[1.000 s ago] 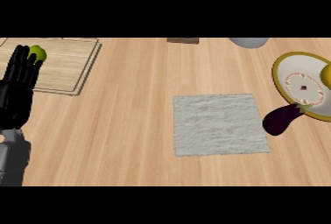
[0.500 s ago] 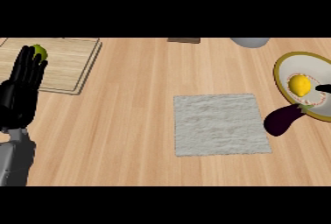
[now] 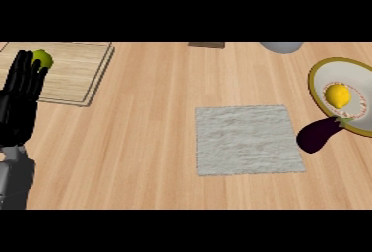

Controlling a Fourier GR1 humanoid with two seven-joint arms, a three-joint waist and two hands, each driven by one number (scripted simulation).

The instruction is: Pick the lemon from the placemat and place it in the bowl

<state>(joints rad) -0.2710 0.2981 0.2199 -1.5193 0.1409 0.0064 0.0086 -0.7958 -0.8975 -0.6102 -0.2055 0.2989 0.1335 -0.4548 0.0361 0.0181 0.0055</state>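
Note:
A yellow lemon lies inside the yellow-rimmed bowl at the right edge of the head view. The grey placemat in the middle of the counter has nothing on it. My left hand stands at the far left, open with straight fingers pointing up, far from the lemon and the bowl. My right hand does not show in this view.
A dark purple eggplant lies against the bowl's lower left rim. A wooden cutting board at the back left carries a green lime, partly behind my fingers. A grey vessel and a brown object sit at the far edge.
Earlier the lemon was at the bowl's upper right rim; now the lemon rests in the bowl. My left hand has drifted slightly left and stays open.

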